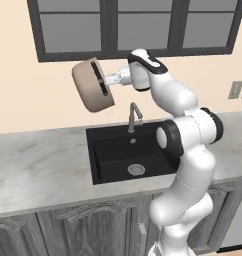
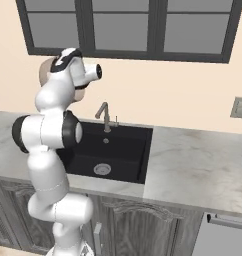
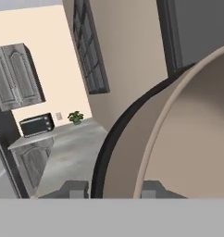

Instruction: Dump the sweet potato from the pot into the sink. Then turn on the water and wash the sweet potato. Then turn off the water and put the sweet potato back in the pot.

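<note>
now tipping the pot (image 1: pixel 92 85) high over the sink (image 1: pixel 113 159)
gripper (image 1: pixel 112 79) pinching the pot rim, mouth turned sideways; no sweet potato visible in the basin, so dumping apparently unfinished; washing, faucet (image 1: pixel 134 114) work and return left

Looking forward and down from behind-left and behind-right, sharing the sink (image 1: pixel 130 152); hand camera pressed close against the pot (image 3: pixel 178 139).
</note>
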Controlling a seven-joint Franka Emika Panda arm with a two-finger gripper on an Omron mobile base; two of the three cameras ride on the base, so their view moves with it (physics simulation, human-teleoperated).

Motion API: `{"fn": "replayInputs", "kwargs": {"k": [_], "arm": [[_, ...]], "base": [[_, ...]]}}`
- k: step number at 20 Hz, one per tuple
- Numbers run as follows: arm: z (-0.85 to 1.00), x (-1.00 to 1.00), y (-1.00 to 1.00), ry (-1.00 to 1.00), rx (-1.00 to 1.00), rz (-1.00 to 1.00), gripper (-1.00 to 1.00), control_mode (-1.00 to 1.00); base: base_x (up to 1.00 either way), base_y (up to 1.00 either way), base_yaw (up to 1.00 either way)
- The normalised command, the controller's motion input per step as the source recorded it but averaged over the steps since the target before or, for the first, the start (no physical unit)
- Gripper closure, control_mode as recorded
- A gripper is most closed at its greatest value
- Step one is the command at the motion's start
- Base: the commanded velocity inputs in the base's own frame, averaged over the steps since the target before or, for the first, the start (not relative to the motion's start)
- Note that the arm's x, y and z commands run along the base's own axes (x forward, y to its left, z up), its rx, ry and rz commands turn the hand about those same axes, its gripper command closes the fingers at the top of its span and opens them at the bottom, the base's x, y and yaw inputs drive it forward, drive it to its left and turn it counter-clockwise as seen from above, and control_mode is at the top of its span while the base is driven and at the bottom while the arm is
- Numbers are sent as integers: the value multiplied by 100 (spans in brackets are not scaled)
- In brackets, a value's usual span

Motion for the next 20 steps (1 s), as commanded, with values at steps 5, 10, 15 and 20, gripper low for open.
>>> {"fn": "replayInputs", "kwargs": {"k": [5, 10, 15, 20], "arm": [[-2, 26, -28, 0, 15, 4, 100, -100], [-1, 21, -29, 0, 17, 6, 100, -100], [0, 26, -34, 0, 18, 6, 100, -100], [0, 21, -34, 0, 15, 4, 100, -100]], "base": [[0, 0, 0], [0, 0, 0], [0, 0, 0], [0, 0, 0]]}}
